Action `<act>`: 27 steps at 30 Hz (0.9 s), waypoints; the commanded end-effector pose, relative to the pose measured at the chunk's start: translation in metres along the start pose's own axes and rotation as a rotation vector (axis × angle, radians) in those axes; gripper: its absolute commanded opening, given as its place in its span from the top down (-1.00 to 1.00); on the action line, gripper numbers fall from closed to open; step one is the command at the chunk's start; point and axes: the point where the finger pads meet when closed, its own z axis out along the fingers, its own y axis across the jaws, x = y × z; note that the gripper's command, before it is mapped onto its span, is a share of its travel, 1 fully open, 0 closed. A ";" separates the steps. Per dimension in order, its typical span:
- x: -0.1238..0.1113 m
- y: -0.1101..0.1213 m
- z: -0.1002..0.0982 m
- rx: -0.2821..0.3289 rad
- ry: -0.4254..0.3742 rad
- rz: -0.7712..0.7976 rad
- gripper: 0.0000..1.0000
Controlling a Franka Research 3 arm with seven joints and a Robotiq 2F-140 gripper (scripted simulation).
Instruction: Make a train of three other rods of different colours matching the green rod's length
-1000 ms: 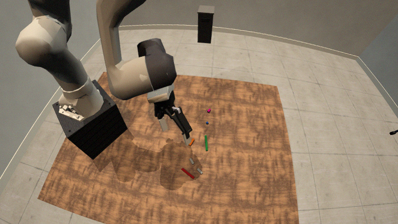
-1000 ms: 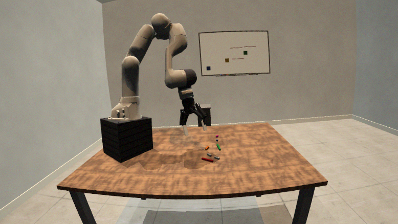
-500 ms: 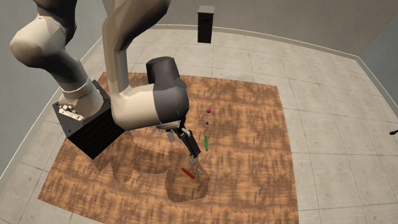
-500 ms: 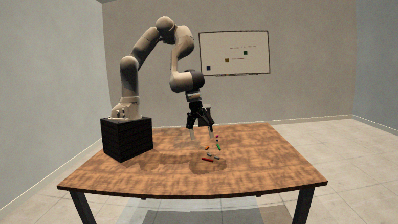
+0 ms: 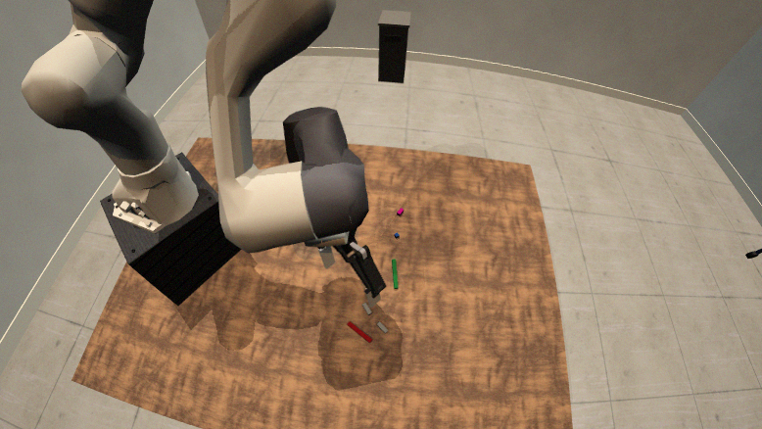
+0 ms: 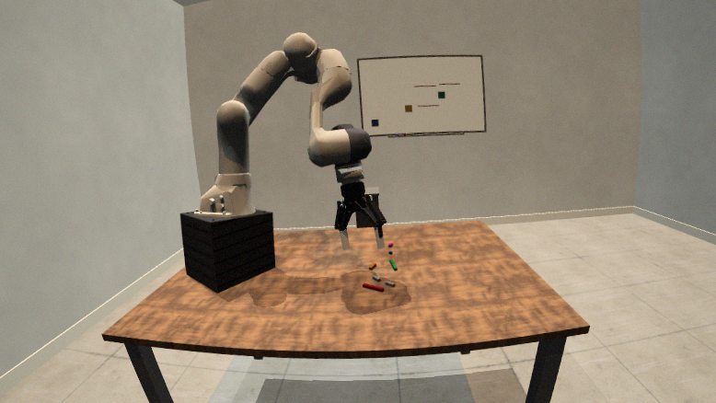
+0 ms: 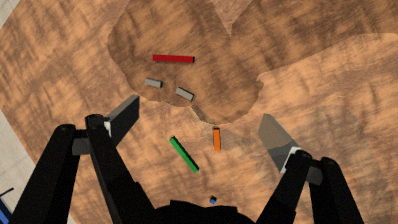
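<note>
The green rod (image 7: 183,154) lies flat on the wooden table, also in the overhead view (image 5: 395,273). The orange rod (image 7: 216,139) lies just beside it, apart from it. Two grey rods (image 7: 153,82) (image 7: 184,93) and the red rod (image 7: 173,58) lie farther on, in the arm's shadow. The blue cube (image 7: 213,200) and the magenta rod (image 5: 400,212) lie on the other side of the green rod. My gripper (image 7: 201,115) hangs above the table, wide open and empty, roughly over the orange rod; it also shows in the front view (image 6: 362,245). In the overhead view the gripper hides the orange rod.
The black robot base block (image 6: 227,247) stands at the table's back left. A dark box (image 5: 393,46) stands on the floor beyond the table. All rods lie separate from one another near the table's middle.
</note>
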 end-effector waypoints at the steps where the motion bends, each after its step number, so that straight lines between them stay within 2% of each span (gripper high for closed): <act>1: -0.002 0.002 -0.001 -0.008 -0.004 0.009 -1.00; 6: -0.002 0.002 -0.001 -0.008 -0.004 0.009 -1.00; 7: -0.002 -0.007 0.004 -0.032 -0.014 0.024 -1.00; 24: -0.002 -0.007 0.004 -0.032 -0.014 0.024 -1.00; 25: -0.001 -0.015 0.009 -0.055 -0.023 0.037 -1.00; 27: -0.001 -0.015 0.009 -0.055 -0.023 0.037 -1.00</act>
